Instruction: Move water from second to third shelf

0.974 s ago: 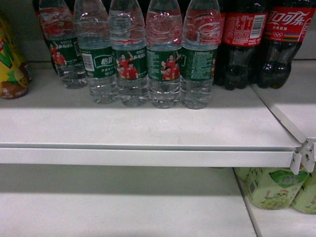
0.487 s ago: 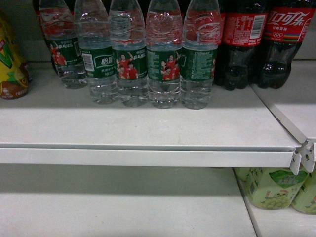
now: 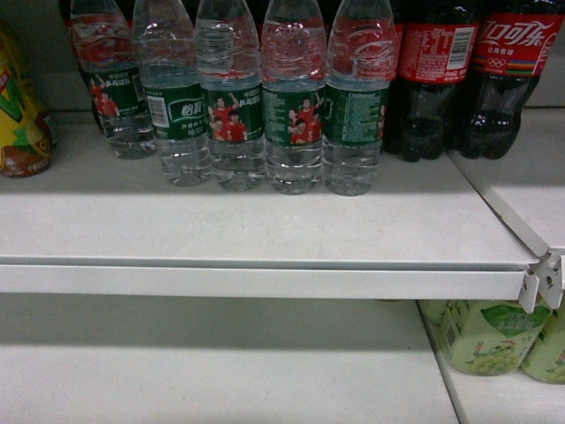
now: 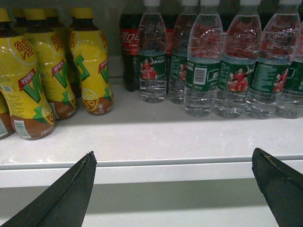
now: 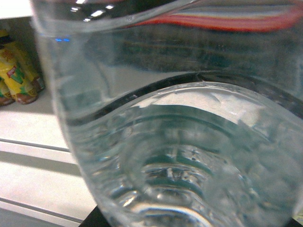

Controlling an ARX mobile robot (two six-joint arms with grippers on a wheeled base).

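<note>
A: Has anything moved since a second ago?

B: No. In your head view the bottles stand exactly where they did, and neither arm has come into it.

A: Where is the water?

B: One water bottle [image 5: 180,142] fills your right wrist view, pressed close to the lens, so I judge your right hand carries it, but the fingers are hidden and I cannot tell the grip. Which way it points I cannot tell either. The other water bottles [image 3: 291,115] stand upright in a row on the upper shelf [image 3: 265,230], long axes vertical, caps toward twelve o'clock.

A: And the left hand?

B: Your left hand [image 4: 175,189] is spread wide and empty, just below the shelf edge; the row lies toward one o'clock from it. The lower shelf [image 3: 212,371] lies at six o'clock, beneath the upper one.
</note>
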